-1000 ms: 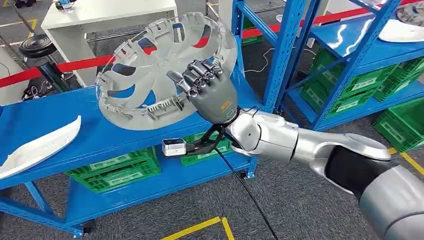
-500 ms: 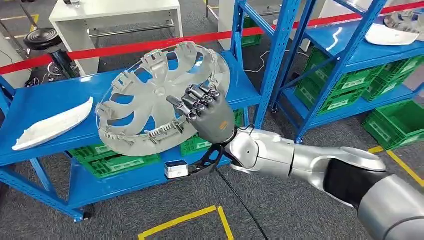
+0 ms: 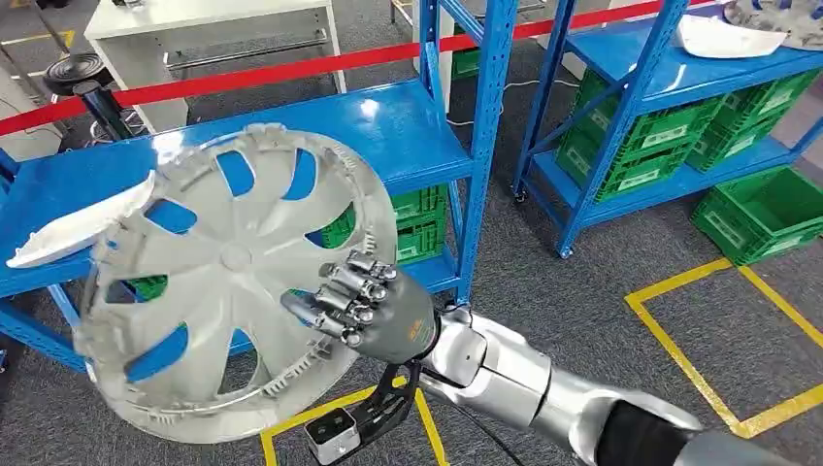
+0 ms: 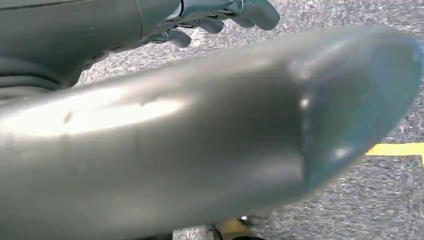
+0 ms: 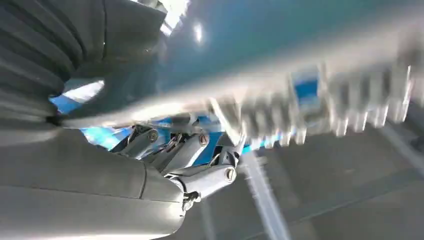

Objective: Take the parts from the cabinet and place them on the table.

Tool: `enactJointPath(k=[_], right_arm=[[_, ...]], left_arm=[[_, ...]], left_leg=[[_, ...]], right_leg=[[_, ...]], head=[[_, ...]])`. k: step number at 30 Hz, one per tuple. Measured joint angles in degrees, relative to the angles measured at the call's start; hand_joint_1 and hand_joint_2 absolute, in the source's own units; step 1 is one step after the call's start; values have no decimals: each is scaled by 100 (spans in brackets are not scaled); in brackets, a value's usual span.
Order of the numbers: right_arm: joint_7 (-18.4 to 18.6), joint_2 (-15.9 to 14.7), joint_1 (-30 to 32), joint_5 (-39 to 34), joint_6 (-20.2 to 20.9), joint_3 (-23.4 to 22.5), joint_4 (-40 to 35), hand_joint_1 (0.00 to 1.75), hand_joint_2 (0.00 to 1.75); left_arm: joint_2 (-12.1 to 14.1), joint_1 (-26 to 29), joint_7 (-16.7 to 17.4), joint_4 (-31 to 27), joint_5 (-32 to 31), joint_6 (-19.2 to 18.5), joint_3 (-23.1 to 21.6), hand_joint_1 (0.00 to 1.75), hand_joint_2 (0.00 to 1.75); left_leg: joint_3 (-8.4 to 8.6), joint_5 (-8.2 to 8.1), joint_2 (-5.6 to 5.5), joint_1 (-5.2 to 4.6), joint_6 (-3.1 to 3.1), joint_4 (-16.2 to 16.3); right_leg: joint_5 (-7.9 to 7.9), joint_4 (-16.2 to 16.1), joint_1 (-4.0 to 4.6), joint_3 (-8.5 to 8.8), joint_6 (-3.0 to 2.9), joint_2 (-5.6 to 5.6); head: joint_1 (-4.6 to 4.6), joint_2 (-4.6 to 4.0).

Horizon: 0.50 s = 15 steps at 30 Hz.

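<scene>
- White plastic, a long curved part (image 3: 82, 225) lies at the left edge of the head view on the blue shelf (image 3: 408, 136) of the cabinet, its right end hidden behind the wheel cover.
- Grey and round, the wheel cover (image 3: 223, 282) fills the lower left of the head view, tilted with its inner face toward the camera, blue showing through its slots. It is off the shelf, in front of it and over the grey floor, and it looks slightly blurred.
- The right robot hand (image 3: 364, 309), low in the centre, grips the wheel cover at its lower right rim, dark fingers curled over the edge. In the right wrist view the toothed rim (image 5: 320, 100) runs across the frame above the fingers (image 5: 210, 177).
- Green crates (image 3: 412, 228) sit under the shelf, right of the cover.
- A white table (image 3: 209, 24) stands at the top, left of centre, behind a red barrier tape (image 3: 291, 73).
- A 2nd blue rack (image 3: 660, 87) with more green crates stands at the upper right.
- Yellow floor tape (image 3: 699, 364) marks the lower right.
- The left robot hand (image 4: 220, 15) appears at the top of the left wrist view over the floor; whether it is clenched or released, I cannot tell.
</scene>
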Motion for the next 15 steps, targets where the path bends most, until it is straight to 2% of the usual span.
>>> enactJointPath(k=[1, 2, 3, 4, 5, 6, 7, 8, 9, 10, 11, 12, 13, 14, 15], right_arm=[[-87, 107, 91, -2, 0, -258, -50, 175, 175], [-157, 203, 176, -2, 0, -437, -101, 175, 175], [-247, 299, 260, -2, 0, -605, -155, 175, 175], [-334, 374, 336, -2, 0, -721, -197, 175, 175], [-423, 449, 396, 0, 0, -848, -242, 175, 175], [-489, 511, 457, 2, 0, -960, -275, 175, 175], [-531, 548, 487, 0, 2, -1072, -295, 175, 175], [-575, 592, 526, -2, 2, -1168, -299, 175, 175], [-616, 636, 565, -2, 2, -1234, -306, 175, 175], [-668, 672, 589, 0, 2, -1290, -308, 175, 175], [-701, 677, 599, 0, 2, -1347, -308, 175, 175], [-714, 688, 597, 0, 2, -1413, -308, 175, 175], [-727, 705, 585, -2, 2, -1477, -308, 175, 175], [-743, 719, 582, -2, 2, -1527, -306, 175, 175], [-745, 723, 582, 0, 2, -1548, -301, 175, 175]], left_arm=[[2, 5, -13, 0, -11, -7, 2, 0, 0], [0, 12, -28, 0, -11, -7, 7, 0, 0], [2, 12, -46, 0, -11, -7, 11, 0, 0], [7, 4, -59, -2, -11, -4, 17, 0, 0], [9, -9, -59, -2, -11, 0, 22, 0, 0], [9, -29, -61, -4, -7, 8, 24, 0, 0], [9, -36, -68, -7, 0, 17, 26, 0, 0], [-2, -30, -68, -2, 26, 39, 33, 0, 0], [-4, -23, -57, 0, 44, 52, 44, 0, 0], [-6, -7, -53, 0, 61, 70, 50, 0, 0], [-22, -6, -42, 4, 72, 98, 54, 0, 0], [-18, -4, -24, 0, 85, 120, 59, 0, 0], [-18, -1, -17, 0, 96, 135, 66, 0, 0], [-22, 0, -13, 0, 96, 138, 77, 0, 0], [-28, 1, -6, 0, 96, 142, 101, 0, 0]], left_leg=[[18, 2, 2, 3, -10, 249], [131, 166, 2, 11, -10, 272], [347, 382, 1, 19, 1, 89], [669, 539, -1, 21, 16, -277], [1061, 533, -15, 20, 46, -753], [1457, 281, -36, 8, 86, -1279], [1575, 197, -53, -27, 147, -1559], [1493, 245, -41, -41, 199, -1573], [1457, 292, -38, -71, 254, -1559], [1412, 382, -23, -76, 311, -1587], [1347, 478, 19, -35, 373, -1617], [1286, 561, 28, -44, 421, -1617], [1195, 634, 33, -45, 454, -1611], [1088, 719, 33, -56, 473, -1605], [983, 798, 36, -67, 479, -1596]], right_leg=[[68, 4, 0, -89, 2, -16], [141, 6, 0, -180, 10, -21], [213, 6, 0, -272, 23, -21], [287, 6, -1, -355, 41, -15], [352, 8, -1, -407, 63, -2], [398, 14, 7, -437, 97, 5], [460, 12, 7, -463, 136, 1], [545, -30, -12, -459, 181, 5], [623, -87, -36, -464, 224, 8], [711, -132, -22, -483, 279, 23], [672, -104, -59, -535, 298, 49], [335, 54, -46, -619, 310, 55], [-53, 390, -48, -711, 323, 53], [-437, 874, -47, -818, 336, 56], [-658, 1322, -39, -898, 345, 56]], head=[[2, -2], [2, -2], [0, 0], [2, -2], [2, 0], [0, -2], [20, -2], [24, -2], [-11, -2], [-9, -2], [-31, -2], [-15, -2], [-9, -2], [0, -2], [2, -2]])
